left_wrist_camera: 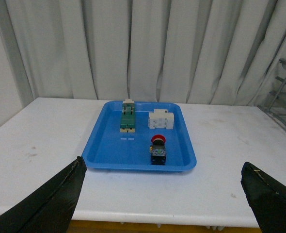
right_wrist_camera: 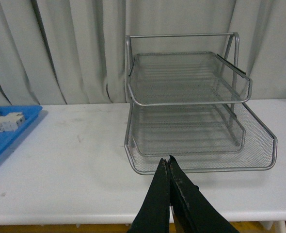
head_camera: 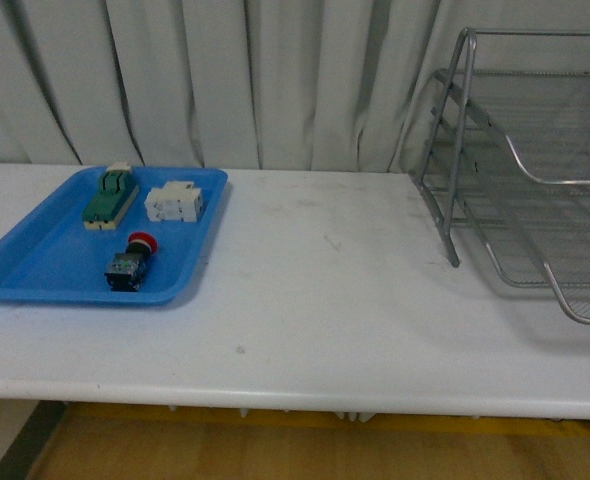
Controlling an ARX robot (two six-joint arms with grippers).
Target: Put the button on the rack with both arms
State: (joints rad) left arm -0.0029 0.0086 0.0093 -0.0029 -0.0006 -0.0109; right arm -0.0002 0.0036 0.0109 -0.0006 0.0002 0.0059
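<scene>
**Mia:** What is the left claw [left_wrist_camera: 161, 167] doing?

**Ben:** It is spread wide and holds nothing. It hangs over the near edge of the worktop [left_wrist_camera: 46, 141] and faces the blue tray [left_wrist_camera: 114, 150].

**Mia:** And the right claw [right_wrist_camera: 166, 165]?

**Ben:** Its two fingers are pressed together, and it is empty too. It hangs in front of the rack [right_wrist_camera: 201, 170], at the other end of the worktop.

**Mia:** Where is the button [left_wrist_camera: 158, 149]?

**Ben:** It is in the blue tray, close to the front rim. It seems to lie on its side, with the red cap pointing to the back. A green-and-cream block [left_wrist_camera: 127, 118] and a white block [left_wrist_camera: 161, 119] sit behind it, a little apart.

**Mia:** So what is the job now?

**Ben:** I think it is picking the button up. The left claw is the near one. It should come down right over the button and squeeze the flat sides of the black body. The round cap could slip, so it should not squeeze that. It should also stay off the tray rim and the two blocks.

**Mia:** And then?

**Ben:** The rack is well apart from the tray. I guess the left claw has to pass the button over, so the right claw must open up first.
</scene>
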